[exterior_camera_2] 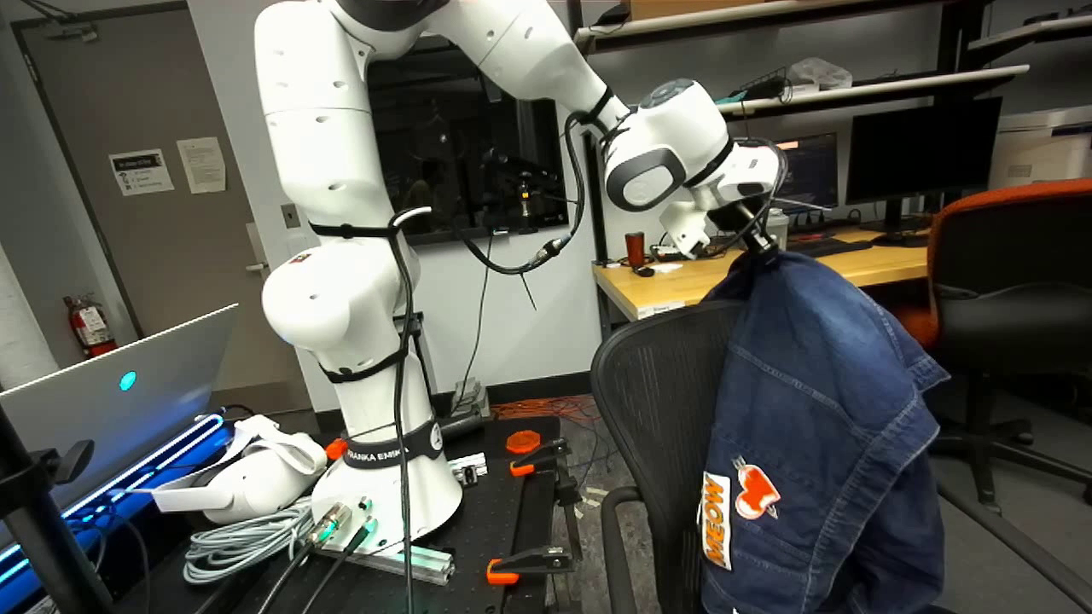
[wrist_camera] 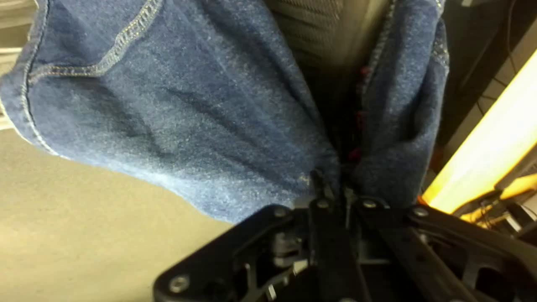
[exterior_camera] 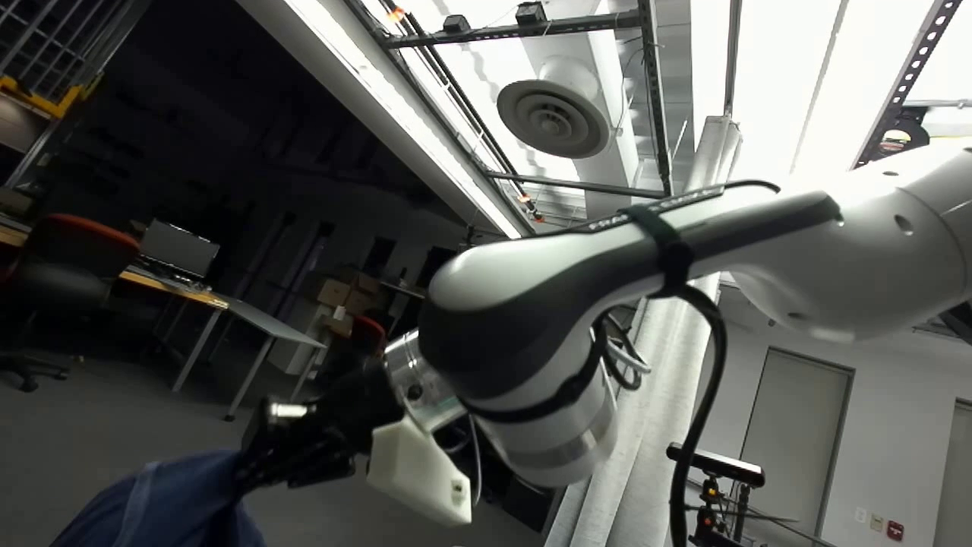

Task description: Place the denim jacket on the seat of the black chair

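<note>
Black mesh chair point(exterior_camera_2: 659, 384), in an exterior view: seat not made out. Gripper point(exterior_camera_2: 763, 250) above its right side, fingers pinched on denim. Denim jacket point(exterior_camera_2: 819, 401) farther right, hanging from that grip, overlapping chair; contact unclear. Judged: grasp done; lifting, lowering onto seat and release remain.

A robotics lab. In an exterior view, a smooth white jointed robot arm point(exterior_camera_2: 324, 281), banded "FRANKA EMIKA", has its foot between seven and eight o'clock on a flat, dotted black counter point(exterior_camera_2: 495, 516) with black-and-orange clamps point(exterior_camera_2: 536, 560) at its edge. A white virtual-reality headset point(exterior_camera_2: 264, 477) is at eight o'clock, an open silver laptop point(exterior_camera_2: 162, 367) at nine, a flat black monitor point(exterior_camera_2: 926, 153) at two. In an exterior view, a round grey ceiling vent point(exterior_camera: 553, 119) shows at one o'clock and a black bar-shaped camera point(exterior_camera: 717, 465) at four.
</note>
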